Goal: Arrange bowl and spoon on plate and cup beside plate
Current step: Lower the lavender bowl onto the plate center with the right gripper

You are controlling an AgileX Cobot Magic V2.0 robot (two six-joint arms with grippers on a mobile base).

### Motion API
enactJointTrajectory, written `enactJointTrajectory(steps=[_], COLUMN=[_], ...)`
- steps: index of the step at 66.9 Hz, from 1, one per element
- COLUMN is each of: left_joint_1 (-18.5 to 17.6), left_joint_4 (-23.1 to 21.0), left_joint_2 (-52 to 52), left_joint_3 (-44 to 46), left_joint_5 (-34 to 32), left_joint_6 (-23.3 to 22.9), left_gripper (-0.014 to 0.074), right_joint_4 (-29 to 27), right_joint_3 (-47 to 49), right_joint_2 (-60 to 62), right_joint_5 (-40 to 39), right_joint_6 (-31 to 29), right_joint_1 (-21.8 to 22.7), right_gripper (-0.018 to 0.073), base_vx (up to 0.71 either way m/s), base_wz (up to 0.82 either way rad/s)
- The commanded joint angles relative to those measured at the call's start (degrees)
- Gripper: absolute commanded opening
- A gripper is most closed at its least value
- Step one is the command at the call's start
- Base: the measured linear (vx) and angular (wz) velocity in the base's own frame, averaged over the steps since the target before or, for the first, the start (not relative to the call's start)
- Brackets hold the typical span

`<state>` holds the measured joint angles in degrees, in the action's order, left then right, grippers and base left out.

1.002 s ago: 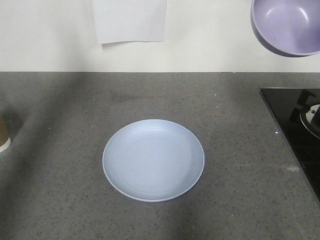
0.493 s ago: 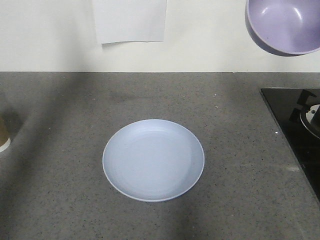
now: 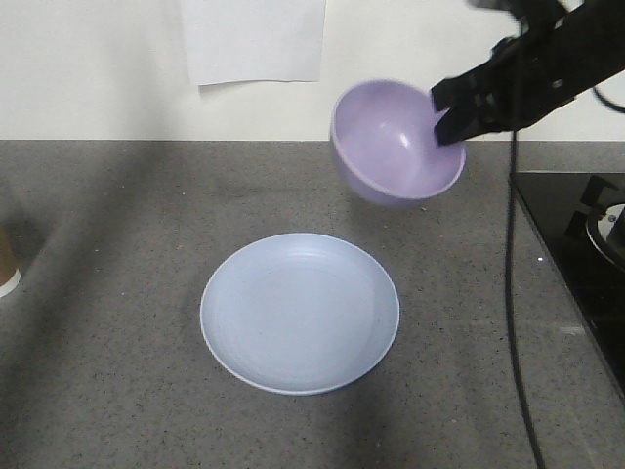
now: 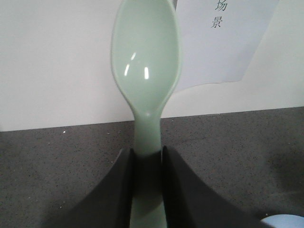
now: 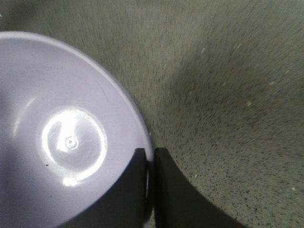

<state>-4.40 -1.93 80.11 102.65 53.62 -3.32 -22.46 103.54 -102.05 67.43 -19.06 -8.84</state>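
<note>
The lavender bowl (image 3: 395, 142) hangs tilted in the air above and to the right of the pale blue plate (image 3: 300, 313). My right gripper (image 3: 451, 119) is shut on the bowl's rim (image 5: 142, 130), one finger inside and one outside. In the left wrist view the mint-green spoon (image 4: 146, 66) points up with its handle clamped in my left gripper (image 4: 147, 156), held above the counter. A sliver of the plate (image 4: 285, 222) shows at that view's bottom right. The brown cup (image 3: 7, 264) is cut off at the left edge of the front view.
A black cooktop (image 3: 576, 244) lies at the right of the grey counter (image 3: 127, 244). A white paper sheet (image 3: 254, 39) hangs on the wall behind. A black cable (image 3: 510, 293) trails down from the right arm.
The right arm has swung left and down with the bowl, from the top right corner to just above the plate's far right side. The plate and cup have not moved.
</note>
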Motion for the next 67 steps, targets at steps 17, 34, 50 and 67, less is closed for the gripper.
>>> enactJointTrajectory(steps=[17, 34, 50, 67], left_joint_1=[-0.34, -0.34, -0.34, -0.34], left_joint_4=[-0.45, -0.45, -0.45, -0.45], left_joint_2=[-1.49, -1.49, -1.49, -1.49], left_joint_3=[1.4, 1.4, 1.4, 1.4], left_joint_5=[-1.57, 0.63, 1.4, 1.53], left_joint_6=[1.63, 2.32, 2.45, 2.45], left_gripper=[-0.0006, -0.0004, 0.0, 0.0], right_joint_4=[16.3, 11.31, 10.84, 9.42], right_joint_3=[1.59, 1.59, 1.59, 1.59], right_joint_2=[-6.55, -8.38, -9.39, -10.92], right_joint_5=[-4.04, -2.6, -0.42, 1.09], right_joint_6=[6.26, 5.48, 4.21, 3.96], right_joint_1=[-15.05, -15.45, -15.57, -15.57], right_gripper=[-0.0006, -0.0006, 0.0012, 0.0054], base_vx=[0.0, 0.0, 0.0, 0.0], base_wz=[0.0, 0.0, 0.0, 0.0])
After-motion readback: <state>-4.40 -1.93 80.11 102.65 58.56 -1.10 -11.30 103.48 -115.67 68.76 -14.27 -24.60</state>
